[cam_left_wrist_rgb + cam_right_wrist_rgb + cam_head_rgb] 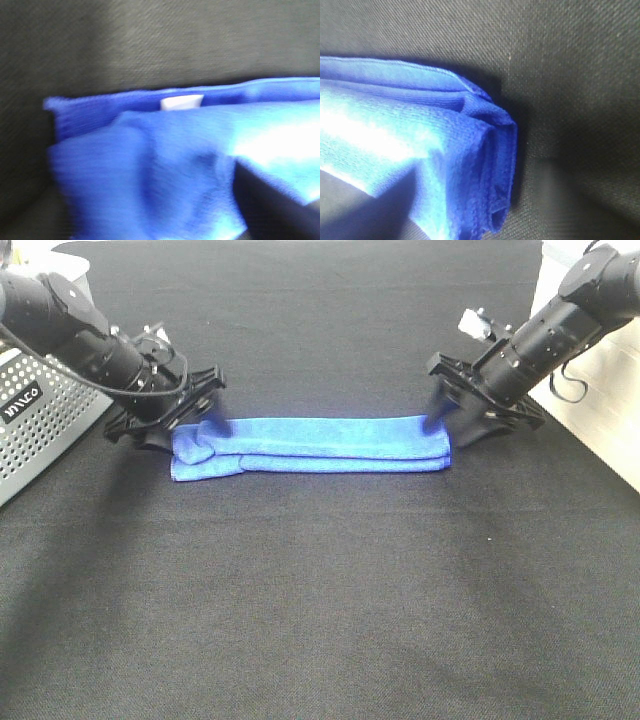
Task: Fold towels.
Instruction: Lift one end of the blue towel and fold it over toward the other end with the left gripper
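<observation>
Towel (310, 445) folded strip; left gripper (205, 426), right gripper (444, 421) at its ends, both opening. Tag (181, 102): left wrist view only.

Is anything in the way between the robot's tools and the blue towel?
No, nothing visible. The left tool and the right tool are each at one end of the towel. The basket sits off to the side.

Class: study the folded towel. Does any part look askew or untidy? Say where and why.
Yes. The blue towel lies in a long folded strip, but its end by the left gripper is bunched into a lump, with the layers uneven. The other end lies flatter.
</observation>
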Action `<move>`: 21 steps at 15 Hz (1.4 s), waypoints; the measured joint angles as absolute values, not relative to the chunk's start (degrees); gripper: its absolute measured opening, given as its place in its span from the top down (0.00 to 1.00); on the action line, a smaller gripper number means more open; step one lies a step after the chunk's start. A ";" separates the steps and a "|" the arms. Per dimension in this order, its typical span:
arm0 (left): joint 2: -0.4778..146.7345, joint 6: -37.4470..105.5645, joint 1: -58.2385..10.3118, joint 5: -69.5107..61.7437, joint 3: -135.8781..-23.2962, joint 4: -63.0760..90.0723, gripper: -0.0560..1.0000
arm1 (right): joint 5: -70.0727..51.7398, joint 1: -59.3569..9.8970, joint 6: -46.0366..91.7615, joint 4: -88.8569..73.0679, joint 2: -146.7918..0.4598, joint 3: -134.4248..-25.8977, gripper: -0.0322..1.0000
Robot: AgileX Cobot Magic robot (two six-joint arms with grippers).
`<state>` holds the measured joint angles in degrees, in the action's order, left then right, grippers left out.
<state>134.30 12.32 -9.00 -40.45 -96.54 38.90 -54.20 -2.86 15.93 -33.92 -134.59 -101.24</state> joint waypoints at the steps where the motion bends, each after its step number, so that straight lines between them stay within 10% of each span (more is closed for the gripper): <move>1: 133.90 12.38 -8.94 -40.22 -96.54 38.73 0.14 | -54.89 -2.86 15.93 -33.92 -134.24 -101.24 0.20; 16: 134.36 6.13 -10.49 -39.71 -96.60 31.57 0.13 | -55.58 -2.86 14.21 -30.60 -130.86 -101.47 0.16; 21: 135.56 2.92 -11.00 -39.30 -96.60 32.77 0.86 | -55.58 -2.86 14.21 -30.60 -130.86 -101.47 0.16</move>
<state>135.56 2.92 -11.00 -39.30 -96.60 32.77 -55.58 -2.86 14.21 -30.60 -130.86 -101.47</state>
